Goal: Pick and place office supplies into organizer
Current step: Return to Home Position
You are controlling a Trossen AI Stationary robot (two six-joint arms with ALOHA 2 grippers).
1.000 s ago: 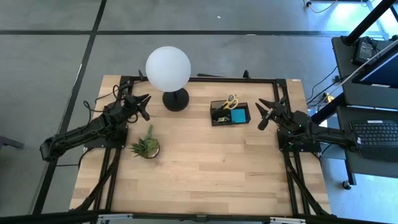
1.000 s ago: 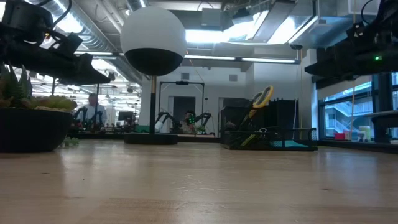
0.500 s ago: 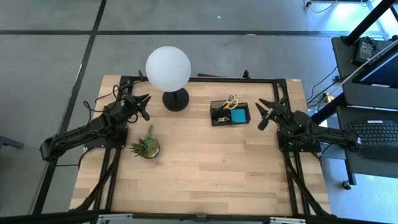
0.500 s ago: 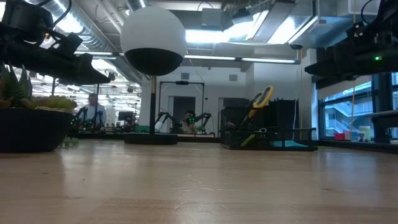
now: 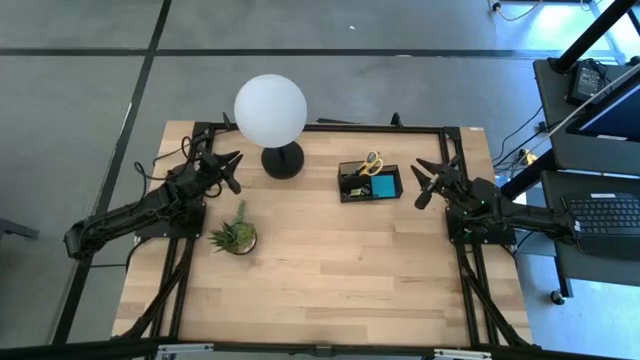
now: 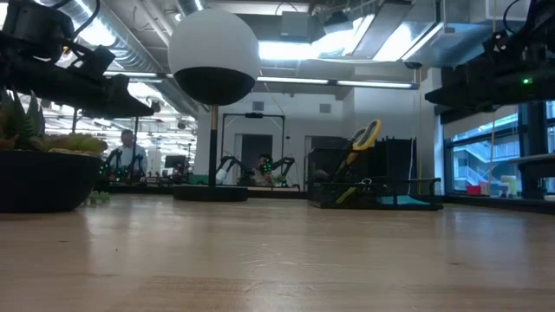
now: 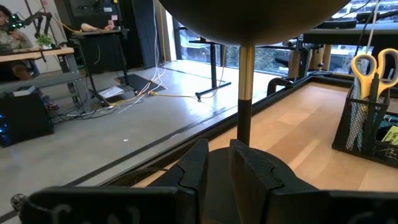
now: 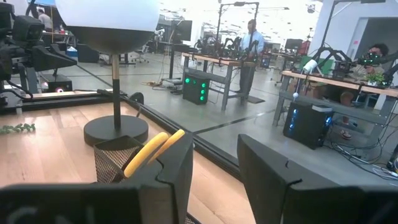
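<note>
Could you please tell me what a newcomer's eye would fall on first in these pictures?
The big white globe lamp towers over the table's far edge, left of centre. Beside it, to the right, the black organizer holds yellow-handled scissors and a blue sticky-note pad. The left claw and right claw hang open and empty at the table's two sides.

Robotics laboratory: beyond the right hand (image 8: 216, 152), long benches (image 8: 214, 60) carry further arm rigs (image 6: 230, 165), a person (image 8: 251, 34) stands among them, and computer towers (image 8: 198, 87) glow green and blue on the grey floor (image 8: 261, 134). Ahead of the left hand (image 7: 219, 158), cables (image 7: 155, 93) trail across that floor. Exposed ducts (image 6: 95, 22) run overhead; behind the right hand, past its arm, a keyboard (image 5: 605, 213) sits on a cart.
</note>
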